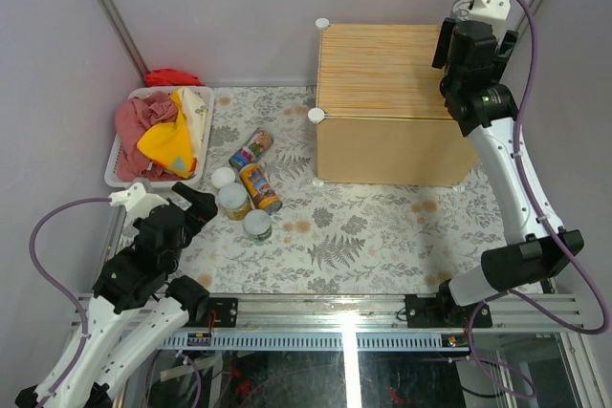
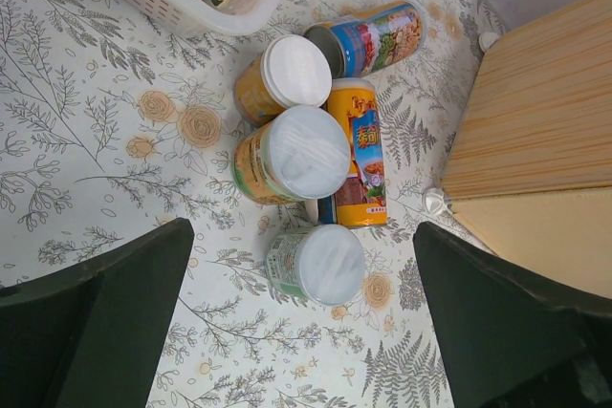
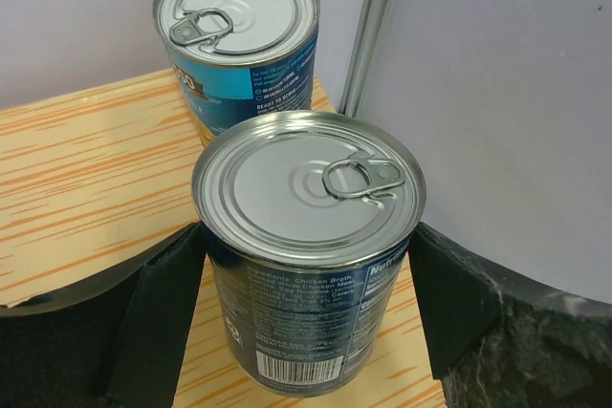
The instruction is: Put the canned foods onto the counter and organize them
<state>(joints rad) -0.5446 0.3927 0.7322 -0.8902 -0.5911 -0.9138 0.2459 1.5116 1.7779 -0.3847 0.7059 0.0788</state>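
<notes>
Far to the left of the counter [image 1: 382,83] sits a white basket [image 1: 204,131] with cloths [image 1: 143,126] in it. My left pincer [image 2: 304,231] hangs over the flowery table [image 1: 382,226], left of the counter and nearer to my base. Its two fingers [image 2: 96,332] are spread wide apart and hold nothing.

Five cans sit close together on the table, just left of the counter and not on it. A jar with a white lid [image 2: 296,71], a bigger jar [image 2: 306,152] and a short can with a pale lid [image 2: 330,265] stand up. A slim can with many colours [image 2: 378,35] and an orange can [image 2: 359,155] lie on their sides, on the side of the bunch nearest the counter.

On top of the counter, at its far right corner, are two blue tins with silver tops. The back tin [image 3: 239,16] stands alone on the wood. The front tin [image 3: 311,188] is just beside it, upright, between the fingers of my right pincer [image 3: 308,255] — the black pads [image 3: 163,312] touch it on both sides, so I am gripping it. Its bottom is down at the wood, but I cannot tell if it rests there or hangs just above.
</notes>
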